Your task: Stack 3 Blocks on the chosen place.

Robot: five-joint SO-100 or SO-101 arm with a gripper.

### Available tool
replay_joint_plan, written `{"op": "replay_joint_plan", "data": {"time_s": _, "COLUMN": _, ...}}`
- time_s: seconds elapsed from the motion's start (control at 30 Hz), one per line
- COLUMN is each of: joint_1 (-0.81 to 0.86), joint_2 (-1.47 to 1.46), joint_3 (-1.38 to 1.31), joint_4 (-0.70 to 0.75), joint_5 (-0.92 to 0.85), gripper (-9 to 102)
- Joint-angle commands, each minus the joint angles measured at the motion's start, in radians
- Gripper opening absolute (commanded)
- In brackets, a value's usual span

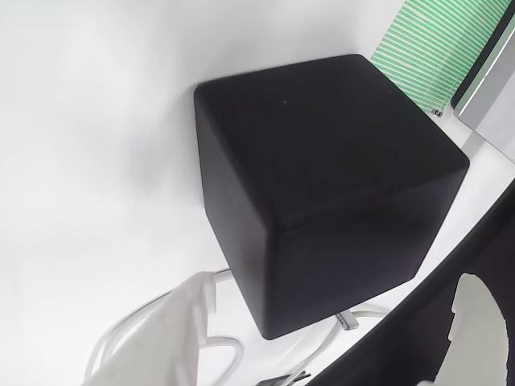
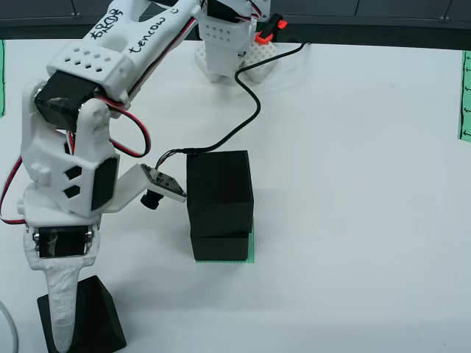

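Note:
Two black blocks stand stacked in the overhead view, the upper block (image 2: 219,187) on the lower block (image 2: 221,246), on the chosen place, whose green striped edge (image 2: 252,248) shows at their right. The third block (image 2: 92,312) sits at the bottom left, and fills the wrist view (image 1: 322,193). My gripper (image 2: 73,323) is down at this block and open. Its white finger (image 1: 165,338) lies just left of the block, and its other white finger (image 1: 418,338) stands to the right with a gap of table between it and the block.
A green striped patch (image 1: 426,48) edged by a grey strip lies beyond the block in the wrist view. The arm's base (image 2: 228,44) and a black cable (image 2: 246,118) are at the back. Green strips mark the table's side edges (image 2: 465,95).

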Motion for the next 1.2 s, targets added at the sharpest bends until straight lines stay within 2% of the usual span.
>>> {"op": "replay_joint_plan", "data": {"time_s": 0.0, "joint_1": -0.014, "joint_2": 0.003, "joint_3": -0.046, "joint_4": -0.014, "joint_5": -0.018, "gripper": 36}}
{"op": "replay_joint_plan", "data": {"time_s": 0.77, "joint_1": 0.015, "joint_2": -0.012, "joint_3": -0.032, "joint_4": -0.020, "joint_5": -0.100, "gripper": 31}}
{"op": "replay_joint_plan", "data": {"time_s": 1.17, "joint_1": 0.029, "joint_2": -0.012, "joint_3": -0.018, "joint_4": -0.015, "joint_5": -0.127, "gripper": 20}}
